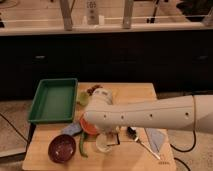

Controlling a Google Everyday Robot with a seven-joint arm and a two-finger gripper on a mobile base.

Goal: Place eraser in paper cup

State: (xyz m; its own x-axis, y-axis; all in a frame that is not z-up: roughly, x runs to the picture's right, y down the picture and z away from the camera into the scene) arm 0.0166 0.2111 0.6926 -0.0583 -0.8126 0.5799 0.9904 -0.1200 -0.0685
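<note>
Jaws pressed together; we could not see anything pinched between them. The gripper sat under the near end of the white arm, mostly hidden by it, just above the paper cup. The arm reached in from the right edge and crossed the middle of the wooden table.

The paper cup stood upright near the table's front edge, below the arm's rounded end. We could not tell what was inside it. We could not pick out the eraser anywhere, neither at the gripper nor on the table.

Left of the cup lay a green pepper, just beside it and pointing toward the front edge. Further left stood the maroon bowl, upright at the front left corner, apart from the cup. An orange thing poked out from under the arm just behind the pepper, and a blue item lay beside it to the left.

The green tray lay at the back left, overhanging the table's left side. Behind the arm we noted a pale green object and a dark red one, both too blurred to name.

Right of the cup lay a spoon, handle running toward the front right, and a grey-blue cloth just beside it.
</note>
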